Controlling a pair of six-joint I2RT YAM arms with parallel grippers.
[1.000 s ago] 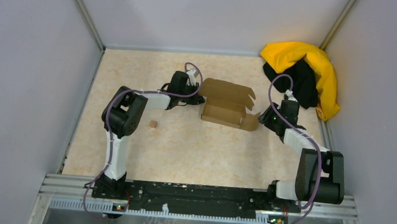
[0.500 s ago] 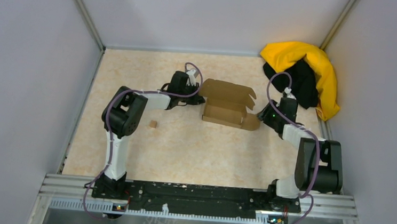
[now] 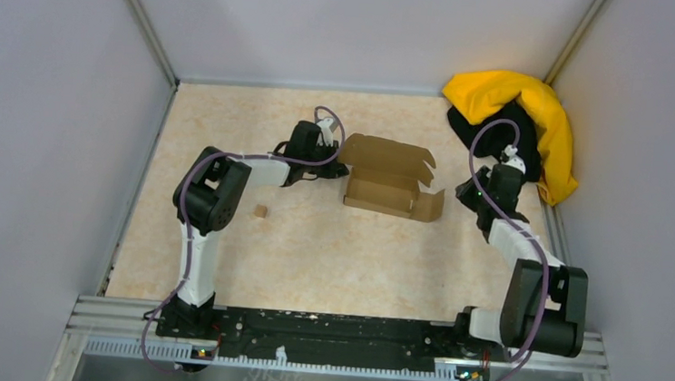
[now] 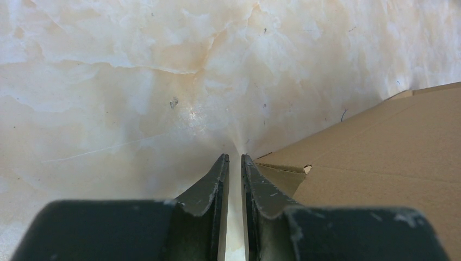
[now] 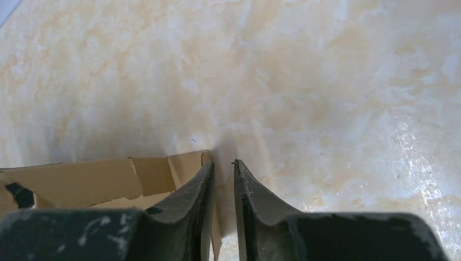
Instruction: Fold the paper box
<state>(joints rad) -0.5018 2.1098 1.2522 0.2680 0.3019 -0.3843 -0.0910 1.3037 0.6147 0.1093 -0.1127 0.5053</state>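
Top external view showed the paper box [image 3: 387, 183] toward the far edge of the surface [image 3: 329, 254], only partly formed. Its walls stood up, the lid panel lay open toward the far edge, and one end flap jutted out on the right. Tucking and closing looked left to do. The left hand [image 4: 235, 163] sat at the box's left end, pressed nearly together on nothing. The right hand [image 5: 223, 166], likewise closed and empty, sat just beside that flap. Open room lay toward the near edge; a cloth heap [image 3: 521, 123] crowded the far right corner.
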